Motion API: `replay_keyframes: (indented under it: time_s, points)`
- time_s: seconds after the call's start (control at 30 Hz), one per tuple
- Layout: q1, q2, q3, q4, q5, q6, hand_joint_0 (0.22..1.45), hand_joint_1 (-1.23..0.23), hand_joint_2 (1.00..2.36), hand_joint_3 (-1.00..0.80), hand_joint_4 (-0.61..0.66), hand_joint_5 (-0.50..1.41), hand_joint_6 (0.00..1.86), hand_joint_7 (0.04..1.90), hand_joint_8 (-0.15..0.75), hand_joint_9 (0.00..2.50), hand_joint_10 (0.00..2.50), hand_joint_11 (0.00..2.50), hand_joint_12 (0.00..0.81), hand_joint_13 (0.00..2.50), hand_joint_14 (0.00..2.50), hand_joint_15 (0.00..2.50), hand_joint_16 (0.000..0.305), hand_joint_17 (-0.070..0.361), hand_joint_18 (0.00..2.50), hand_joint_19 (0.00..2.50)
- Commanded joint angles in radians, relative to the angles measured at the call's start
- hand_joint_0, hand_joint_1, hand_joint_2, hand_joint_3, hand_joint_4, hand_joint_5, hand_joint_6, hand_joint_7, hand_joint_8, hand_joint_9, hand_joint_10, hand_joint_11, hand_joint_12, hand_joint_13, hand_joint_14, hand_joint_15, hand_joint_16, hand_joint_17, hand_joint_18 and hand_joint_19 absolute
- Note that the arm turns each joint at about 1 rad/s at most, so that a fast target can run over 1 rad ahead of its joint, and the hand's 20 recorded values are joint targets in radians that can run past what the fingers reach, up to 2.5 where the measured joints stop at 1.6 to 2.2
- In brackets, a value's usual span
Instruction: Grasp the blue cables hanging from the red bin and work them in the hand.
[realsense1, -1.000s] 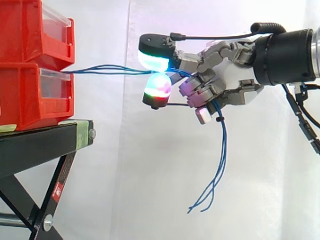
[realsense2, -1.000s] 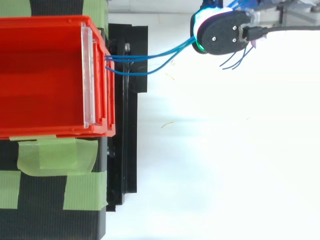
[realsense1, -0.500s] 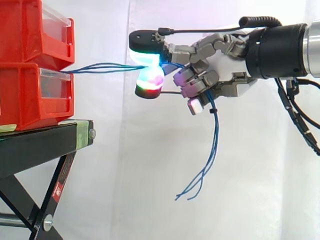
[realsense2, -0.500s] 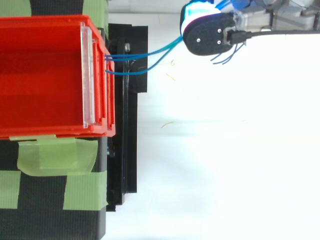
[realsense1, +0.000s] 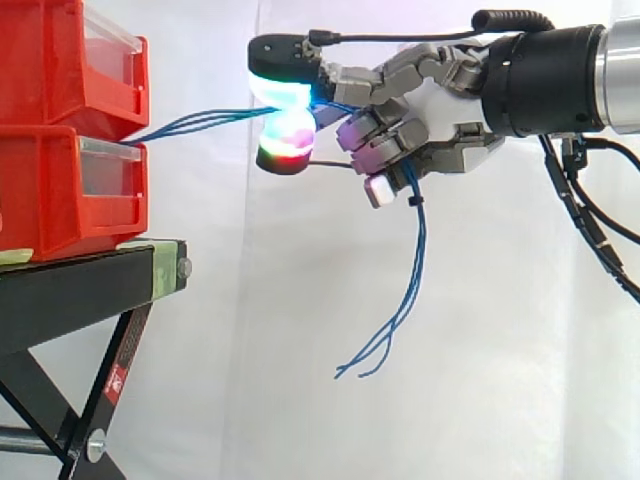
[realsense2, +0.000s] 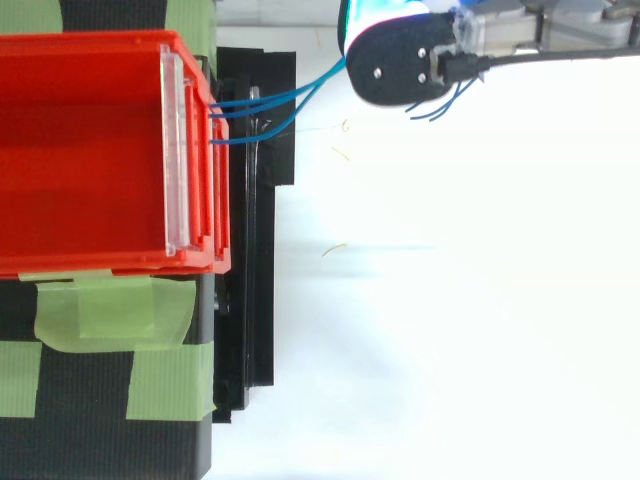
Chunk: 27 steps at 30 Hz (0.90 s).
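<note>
Side and top views. I am watching the robot hand (realsense1: 425, 105) hovering level in front of the white curtain (realsense1: 300, 400), its fingers curled and clamped on the blue cables (realsense1: 412, 260). Two glowing pads (realsense1: 283, 88), one cyan-white above and one red-green below, are pinching the strands between them, and the curled fingers nearer the palm are closing round the same bundle. Beyond the fingertips, the cables are running almost taut, dipping slightly, to the front of the lower red bin (realsense1: 55, 195), which is sitting well apart from the robot hand on the black stand (realsense1: 90, 280) with an upper red bin (realsense1: 70, 60) stacked on it. Below the palm, the loose ends are hanging free and curving back towards the bins. From above, the cables (realsense2: 285, 100) are fanning out from under the upper bin's front edge and converging at the robot hand (realsense2: 400, 55); green tape (realsense2: 110, 310) is lying on the stand, on the far side of the bin from the robot hand.
</note>
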<state>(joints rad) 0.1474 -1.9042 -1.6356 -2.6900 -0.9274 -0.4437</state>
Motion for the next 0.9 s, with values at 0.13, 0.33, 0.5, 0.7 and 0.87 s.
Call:
replay_keyframes:
  time_s: [0.13,0.33,0.5,0.7,0.87]
  points:
    - [0.0,0.001,0.0,-0.034,-0.021,0.006,0.81,-0.69,1.0,-0.97,0.23,0.04,0.88,1.07,0.486,1.06,2.5,2.5,0.718,1.73,2.5,1.88,0.221,0.166,2.19,0.56]
    - [0.001,0.001,0.0,-0.053,-0.018,0.006,0.8,-0.68,1.0,-1.0,0.25,0.12,0.81,1.11,0.486,1.06,2.5,2.5,0.718,1.73,2.5,1.88,0.221,0.166,2.19,0.56]
    - [0.0,-0.001,0.0,-0.056,0.018,0.003,0.79,-0.67,1.0,-1.0,0.25,0.16,0.77,1.14,0.486,1.06,2.5,2.5,0.718,1.73,2.5,1.88,0.221,0.166,2.19,0.56]
    - [0.0,-0.001,0.0,-0.05,0.067,-0.012,0.78,-0.67,1.0,-1.0,0.25,0.18,0.75,1.14,0.486,1.06,2.5,2.5,0.718,1.73,2.5,1.88,0.221,0.166,2.19,0.56]
    - [0.0,-0.001,0.0,-0.027,0.098,-0.055,0.77,-0.68,1.0,-1.0,0.25,0.18,0.74,1.16,0.486,1.06,2.5,2.5,0.718,1.73,2.5,1.88,0.221,0.166,2.19,0.56]
